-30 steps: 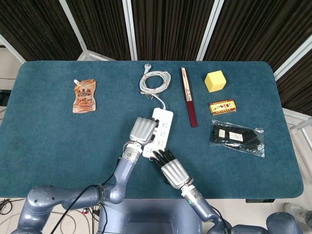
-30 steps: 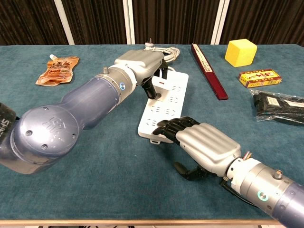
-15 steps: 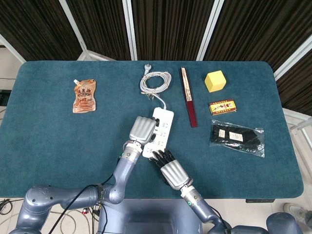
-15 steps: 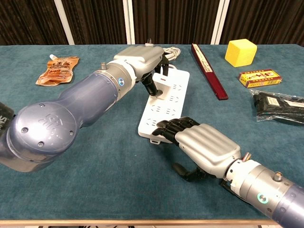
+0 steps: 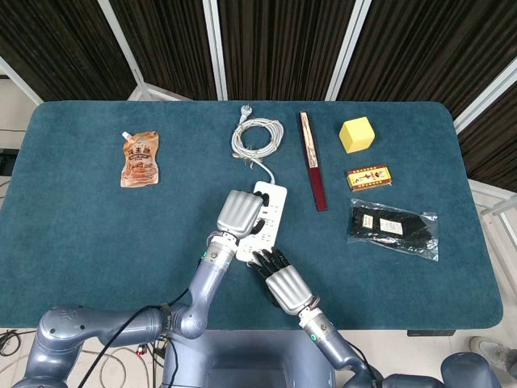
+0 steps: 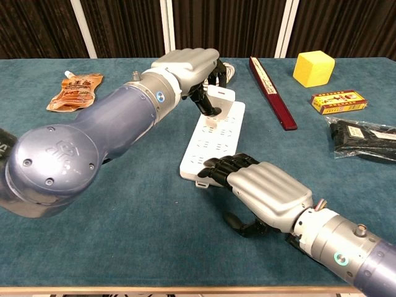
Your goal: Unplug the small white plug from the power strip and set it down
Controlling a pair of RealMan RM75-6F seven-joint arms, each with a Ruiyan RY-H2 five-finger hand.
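Power strip (image 6: 213, 137): white, lying mid-table (image 5: 97, 226), flat on the cloth.
Small white plug (image 6: 216, 101): we see it near the strip's far end, under our left fingers.
Left robot hand (image 6: 189, 65): curled over the plug; we cannot tell if it truly grips.
Right robot hand (image 6: 263, 192): fingertips press the strip's near end, grasping nothing.
Handling: we judge the plug light, rigid, smooth, snug; pinch its sides, pull straight out.
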